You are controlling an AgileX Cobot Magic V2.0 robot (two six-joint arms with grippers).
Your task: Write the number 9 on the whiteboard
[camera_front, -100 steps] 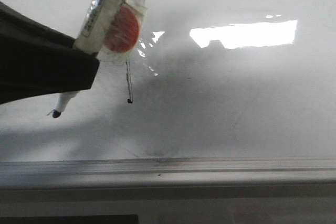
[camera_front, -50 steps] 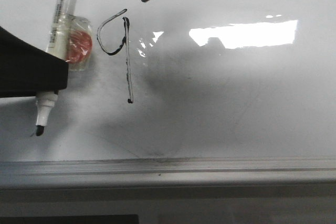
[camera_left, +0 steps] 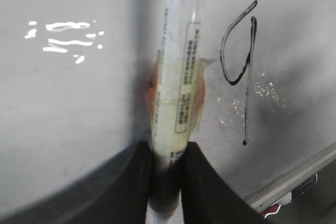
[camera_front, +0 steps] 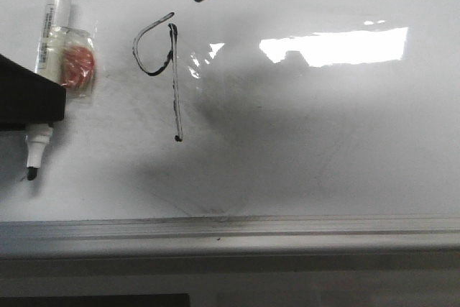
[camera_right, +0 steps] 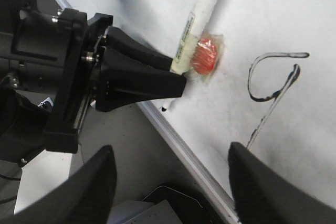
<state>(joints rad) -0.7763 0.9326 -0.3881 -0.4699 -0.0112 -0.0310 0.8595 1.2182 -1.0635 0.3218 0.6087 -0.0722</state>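
Observation:
The number 9 (camera_front: 164, 70) is a thin black loop with a long stem on the whiteboard (camera_front: 323, 149). It also shows in the left wrist view (camera_left: 239, 66) and the right wrist view (camera_right: 273, 85). My left gripper (camera_front: 39, 109) is shut on a white marker pen (camera_front: 52, 19) with an orange-red taped tag (camera_front: 75, 66). It holds the pen left of the 9, with the pen tip (camera_front: 31, 172) pointing at the near frame. The jaws clamp the barrel (camera_left: 170, 182). My right gripper (camera_right: 173, 192) is open and empty, above the board's frame near the 9's stem end.
The board's silver-grey frame edge (camera_front: 230, 229) runs along the near side. Bright glare (camera_front: 334, 46) lies right of the 9. Off the board, a dark object with a grey box (camera_right: 157, 208) sits below the frame. A red-and-white item (camera_left: 294, 198) lies beside the frame.
My left gripper has carried the marker leftward away from the 9, uncovering its loop. The pen has turned more upright. The right gripper has moved rightward.

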